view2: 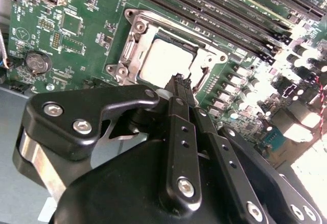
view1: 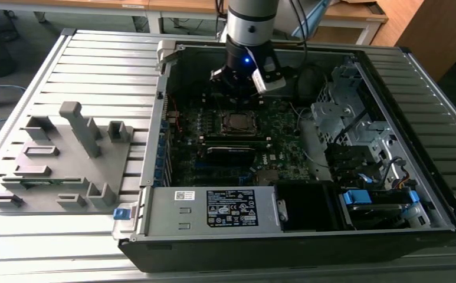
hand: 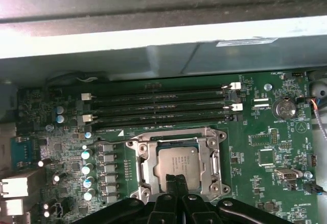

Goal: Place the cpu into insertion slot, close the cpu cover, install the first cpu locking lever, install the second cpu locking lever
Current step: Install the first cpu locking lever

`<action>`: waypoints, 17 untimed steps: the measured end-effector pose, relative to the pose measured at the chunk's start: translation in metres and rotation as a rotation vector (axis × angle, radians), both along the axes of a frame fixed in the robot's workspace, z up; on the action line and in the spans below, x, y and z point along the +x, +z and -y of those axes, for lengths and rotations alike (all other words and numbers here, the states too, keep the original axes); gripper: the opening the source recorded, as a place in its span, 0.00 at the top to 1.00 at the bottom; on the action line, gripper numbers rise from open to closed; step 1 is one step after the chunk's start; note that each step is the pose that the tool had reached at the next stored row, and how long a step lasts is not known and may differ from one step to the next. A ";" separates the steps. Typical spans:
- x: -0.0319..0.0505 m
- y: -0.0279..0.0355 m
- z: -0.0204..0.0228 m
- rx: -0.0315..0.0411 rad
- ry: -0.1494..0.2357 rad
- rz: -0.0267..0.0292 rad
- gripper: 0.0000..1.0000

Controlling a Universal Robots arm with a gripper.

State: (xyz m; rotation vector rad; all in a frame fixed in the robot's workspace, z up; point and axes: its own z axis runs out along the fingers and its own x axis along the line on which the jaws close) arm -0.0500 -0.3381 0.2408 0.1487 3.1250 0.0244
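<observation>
The cpu point(hand: 176, 162) point(view2: 163, 60), a silver-grey square, lies flat in the insertion slot point(hand: 220, 134) point(view1: 236, 122) on the green motherboard. The cpu cover point(hand: 149, 167) point(view2: 134, 55), a silvery frame, lies down around the chip. My gripper point(hand: 177, 179) point(view2: 180, 79) hangs just over the chip's edge, its black fingers point(view2: 176, 127) pressed together and shut on nothing. A thin wire lever point(view2: 202, 78) runs along the socket's side close to the fingertips. In the exterior view the gripper point(view1: 238, 97) sits inside the open computer case, right above the socket.
Long black memory slots point(hand: 158, 109) run beside the socket. A coin battery point(hand: 285, 107) sits further along the board. The case walls, a power supply point(view1: 228, 209) and a drive cage point(view1: 354, 118) ring the board. A grey fixture point(view1: 62, 159) stands at the exterior view's left.
</observation>
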 end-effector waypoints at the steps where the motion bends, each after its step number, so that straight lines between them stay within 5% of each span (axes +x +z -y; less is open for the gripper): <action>1: -0.0001 0.0000 0.0000 0.0000 0.000 0.0000 0.89; 17: -0.0002 0.0056 0.0000 0.0000 0.000 0.0001 0.89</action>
